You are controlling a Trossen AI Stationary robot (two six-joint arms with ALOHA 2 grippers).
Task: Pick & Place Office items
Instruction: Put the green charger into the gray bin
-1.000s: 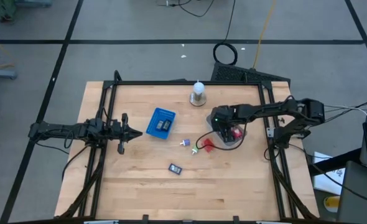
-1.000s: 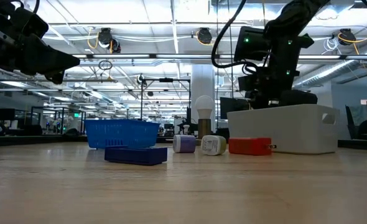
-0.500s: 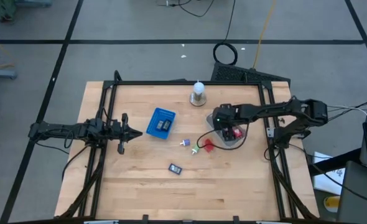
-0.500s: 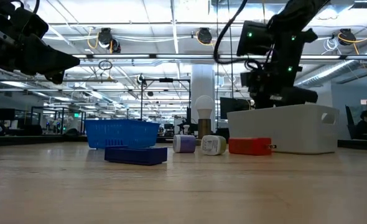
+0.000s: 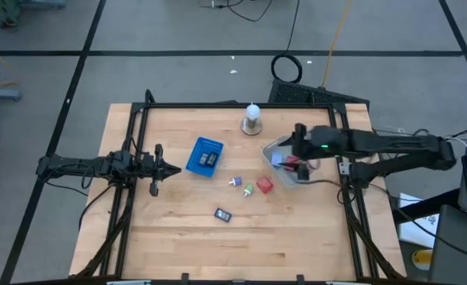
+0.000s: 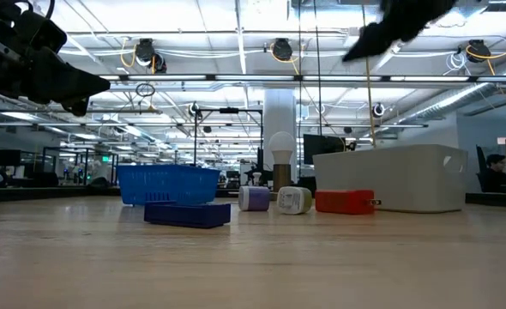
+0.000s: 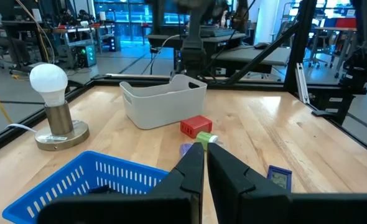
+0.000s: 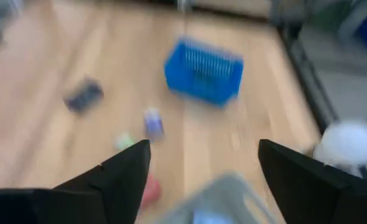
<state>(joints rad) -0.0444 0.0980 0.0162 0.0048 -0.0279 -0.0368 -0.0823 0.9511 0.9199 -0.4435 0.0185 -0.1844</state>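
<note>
Hovering above the clear grey tray (image 5: 273, 147), the right gripper (image 8: 202, 163) is closing its fingers, still wide and empty. Next it is probably drawing back to the right. The left gripper (image 5: 178, 168) is waiting with fingers together.

Basket (image 5: 205, 155) left of tray (image 5: 275, 148) (small items (image 5: 250, 188) between).

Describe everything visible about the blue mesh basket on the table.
The blue mesh basket is a small rectangular bin of bright blue plastic with slatted, see-through walls and a solid rim. It sits upright on the wooden table, turned slightly askew, left of the table's middle and near the left gripper, which is clear of it. From above, two dark rectangular pieces lie inside it side by side. In the low view a flat dark blue block lies on the table in front of it.
</note>
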